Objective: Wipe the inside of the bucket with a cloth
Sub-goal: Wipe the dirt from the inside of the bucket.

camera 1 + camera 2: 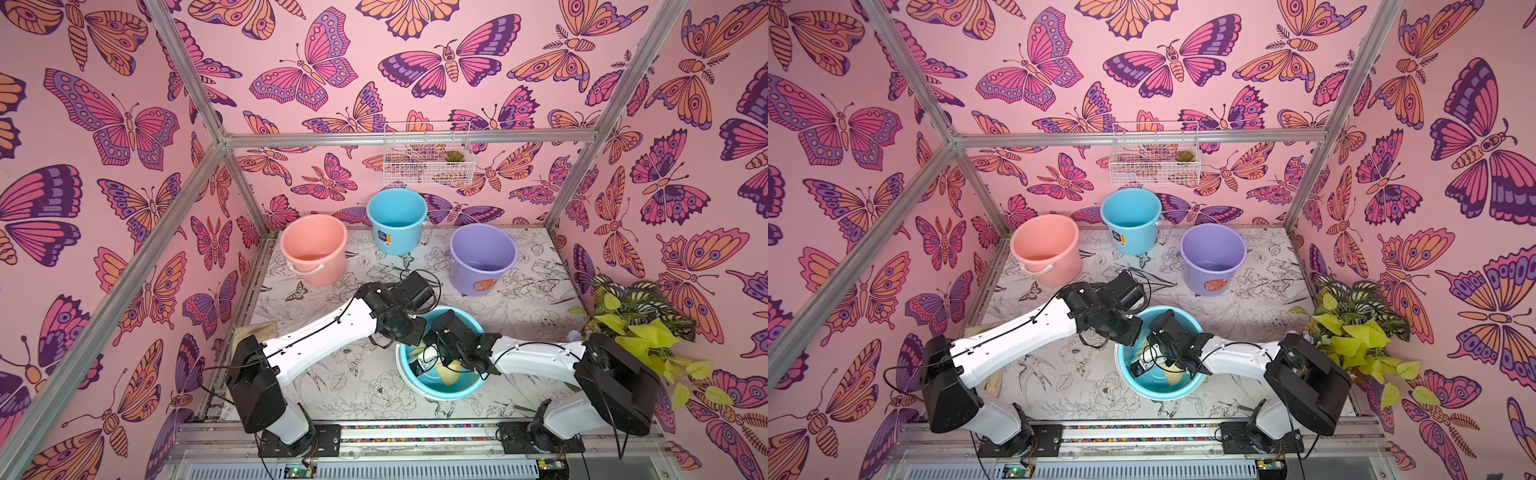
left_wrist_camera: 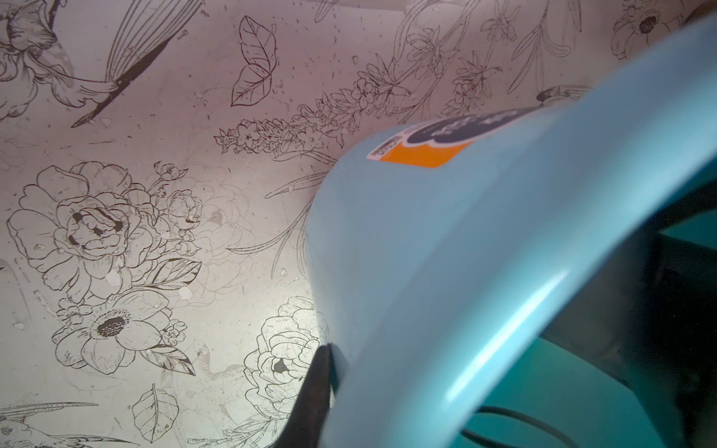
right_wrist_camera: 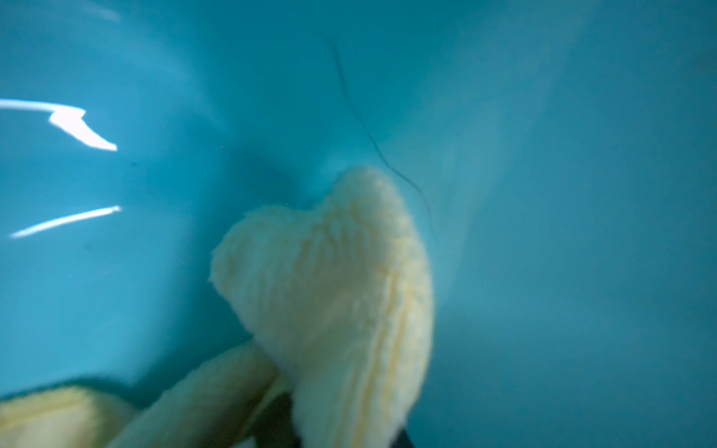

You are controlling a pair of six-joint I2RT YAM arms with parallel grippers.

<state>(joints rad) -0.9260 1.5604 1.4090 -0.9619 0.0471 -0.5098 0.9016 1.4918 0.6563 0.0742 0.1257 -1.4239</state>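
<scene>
Right pincer (image 3: 338,435) pinches fluffy pale yellow cloth (image 3: 329,279), folded, inside bucket (image 3: 562,232).

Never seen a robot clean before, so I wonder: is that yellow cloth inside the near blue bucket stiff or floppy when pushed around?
Probably floppy: the cloth bends into soft folds against the bucket wall. Its fluffy pile suggests it is light. It likely drags rather than slides on the glossy plastic.

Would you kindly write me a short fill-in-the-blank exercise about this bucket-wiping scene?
The right hand holds a pale ___ cloth inside the near blue bucket.
The left hand grips that bucket's ___.
Behind it stand ___ others: a pink bucket, a far blue bucket and a purple bucket.
Missing words: yellow; rim; three.
</scene>
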